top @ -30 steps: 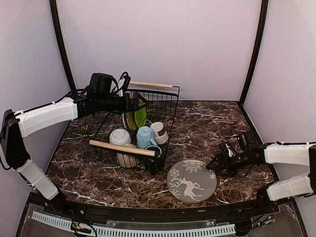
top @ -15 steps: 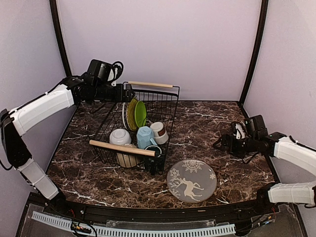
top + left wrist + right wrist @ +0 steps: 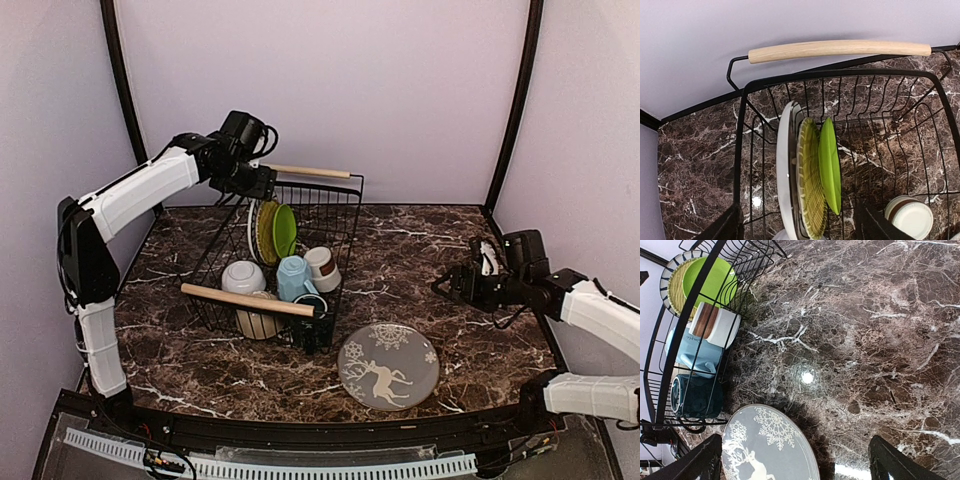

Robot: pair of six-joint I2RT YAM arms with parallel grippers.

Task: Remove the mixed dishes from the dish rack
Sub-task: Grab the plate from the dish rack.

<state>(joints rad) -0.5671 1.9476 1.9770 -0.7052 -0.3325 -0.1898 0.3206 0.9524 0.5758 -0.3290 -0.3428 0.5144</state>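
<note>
The left tool [image 3: 800,222] hangs over the far end of the dish rack [image 3: 338,215], its fingers spread wide and holding nothing. Straight beneath it three plates stand on edge, leaning together against the wires: a black-and-white striped plate [image 3: 785,165], a ribbed yellow-green plate [image 3: 811,192] and a lime-green plate [image 3: 830,160]. Stood up like that, only their rims are offered to a pinch from above, which I'd guess is why the tool sits there.

Past the plates, at the rack's other end, lie a white bowl [image 3: 243,277], a cream bowl [image 3: 258,322], a light blue mug [image 3: 293,277], a brown-white cup [image 3: 322,268] and a dark green mug [image 3: 695,397].

The right tool [image 3: 797,460] is also spread and empty, low over the desk [image 3: 430,240]. A snowflake-and-deer plate [image 3: 388,365] lies flat near it.
</note>
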